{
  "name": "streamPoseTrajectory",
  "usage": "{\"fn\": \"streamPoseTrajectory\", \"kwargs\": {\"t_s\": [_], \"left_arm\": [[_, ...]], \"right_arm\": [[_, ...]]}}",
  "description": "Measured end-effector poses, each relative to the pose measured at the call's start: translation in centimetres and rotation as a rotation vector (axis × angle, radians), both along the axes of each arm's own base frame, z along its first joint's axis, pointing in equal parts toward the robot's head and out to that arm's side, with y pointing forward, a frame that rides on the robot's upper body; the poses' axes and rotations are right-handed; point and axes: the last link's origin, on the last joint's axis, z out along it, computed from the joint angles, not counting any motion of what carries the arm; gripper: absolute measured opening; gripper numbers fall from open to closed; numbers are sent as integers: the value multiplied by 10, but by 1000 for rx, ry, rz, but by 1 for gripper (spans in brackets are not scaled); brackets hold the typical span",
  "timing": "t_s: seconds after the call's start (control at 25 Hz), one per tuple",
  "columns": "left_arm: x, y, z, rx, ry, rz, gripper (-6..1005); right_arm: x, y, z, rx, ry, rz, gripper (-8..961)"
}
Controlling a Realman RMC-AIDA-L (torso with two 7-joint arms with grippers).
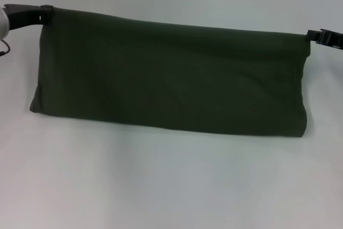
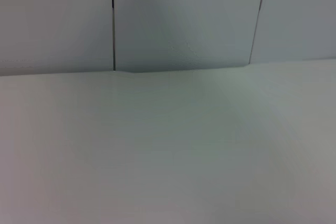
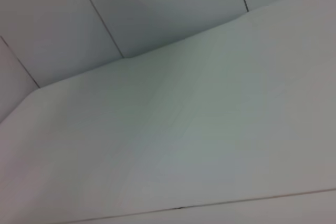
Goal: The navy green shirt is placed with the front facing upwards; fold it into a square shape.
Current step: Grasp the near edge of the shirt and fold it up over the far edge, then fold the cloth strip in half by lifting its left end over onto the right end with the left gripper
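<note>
The navy green shirt [image 1: 171, 76] hangs as a wide dark olive sheet, stretched taut between both arms in the head view. Its lower fold rests on the white table [image 1: 171, 186]. My left gripper [image 1: 47, 14] is shut on the shirt's upper left corner. At the upper right corner my right gripper [image 1: 312, 35] is shut on the cloth. No lettering or collar shows on the side facing me. Neither wrist view shows the shirt or any fingers, only the table and wall.
The white table stretches in front of the shirt. Pale wall panels [image 2: 184, 19] with dark seams stand behind the table's far edge [image 3: 173, 45].
</note>
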Motion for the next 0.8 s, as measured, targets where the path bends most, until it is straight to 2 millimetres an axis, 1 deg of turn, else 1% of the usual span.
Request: {"fn": "streamPoseTrajectory", "kwargs": {"t_s": [0.32, 0.56, 0.64, 0.8], "left_arm": [[1, 4, -12, -5, 44, 6, 1], [2, 6, -19, 23, 79, 17, 0], [1, 6, -19, 34, 82, 22, 36], [-3, 9, -13, 94, 97, 50, 107]], "right_arm": [[-1, 4, -8, 5, -24, -15, 19], [-5, 9, -18, 14, -85, -15, 20], [-6, 12, -20, 22, -105, -21, 20], [-5, 16, -19, 44, -140, -38, 151]]}}
